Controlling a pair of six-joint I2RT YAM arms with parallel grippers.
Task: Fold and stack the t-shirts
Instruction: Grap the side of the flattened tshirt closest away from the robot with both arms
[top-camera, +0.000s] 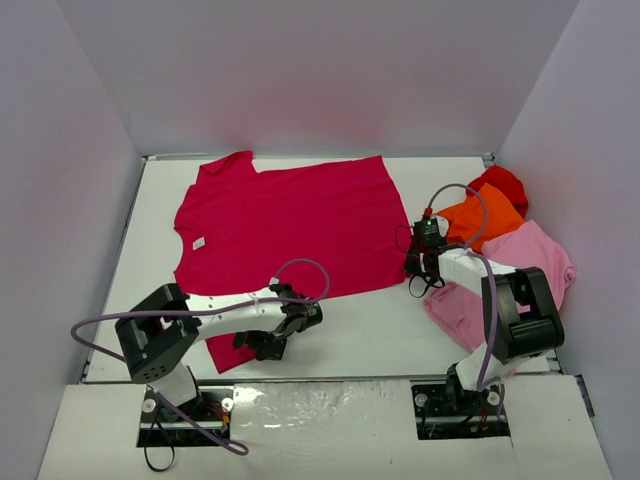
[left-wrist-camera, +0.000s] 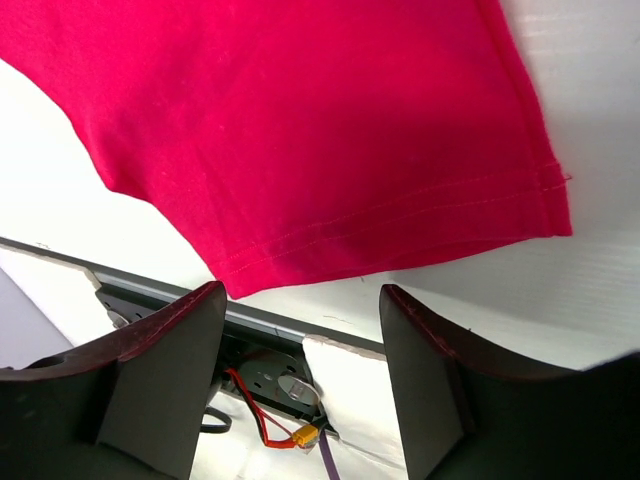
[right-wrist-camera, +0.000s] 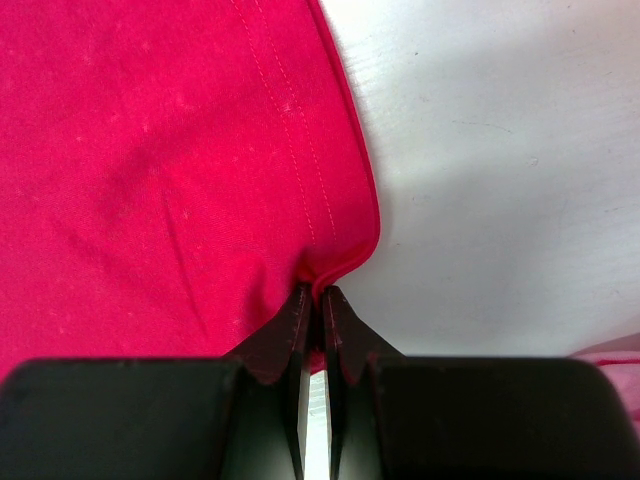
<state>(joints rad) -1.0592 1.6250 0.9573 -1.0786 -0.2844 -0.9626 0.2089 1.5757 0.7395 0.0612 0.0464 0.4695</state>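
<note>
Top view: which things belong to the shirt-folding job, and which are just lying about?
Job: crimson t-shirt, spread flat; orange t-shirt, light pink t-shirt and bright red t-shirt, heaped at right; right gripper pinching the crimson hem; left gripper open by its near corner.
Lying about: purple cables; white table.

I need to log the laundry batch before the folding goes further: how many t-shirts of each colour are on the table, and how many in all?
crimson-magenta t-shirt, spread flat: 1
orange t-shirt, in the pile on the right: 1
light pink t-shirt, in the same pile: 1
bright red t-shirt, at the back of that pile: 1
Total: 4 t-shirts
</note>
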